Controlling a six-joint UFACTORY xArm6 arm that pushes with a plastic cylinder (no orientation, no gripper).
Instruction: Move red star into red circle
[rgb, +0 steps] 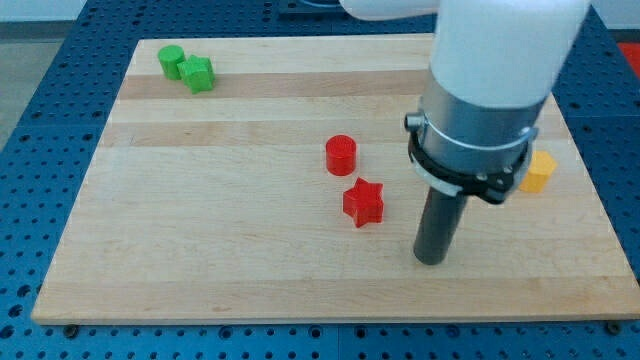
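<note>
Right now, in the one camera view, my tip (431, 260) rests on the wooden board (230, 260) near the view's bottom, to the right of and a little below the red star (363, 202), with a clear gap of bare wood between them. I have no hand or claw to open or close, only a dark rod under a wide grey and white arm (485, 95). The red star lies just below and slightly right of the red circle (341, 155); the two sit close together, and I cannot tell for sure whether they touch. A yellow block (538, 172) peeks out at the view's right, partly hidden by the arm, its shape unclear. At the view's top left a green cylinder (171, 62) and a green star-like block (198, 74) sit side by side.
</note>
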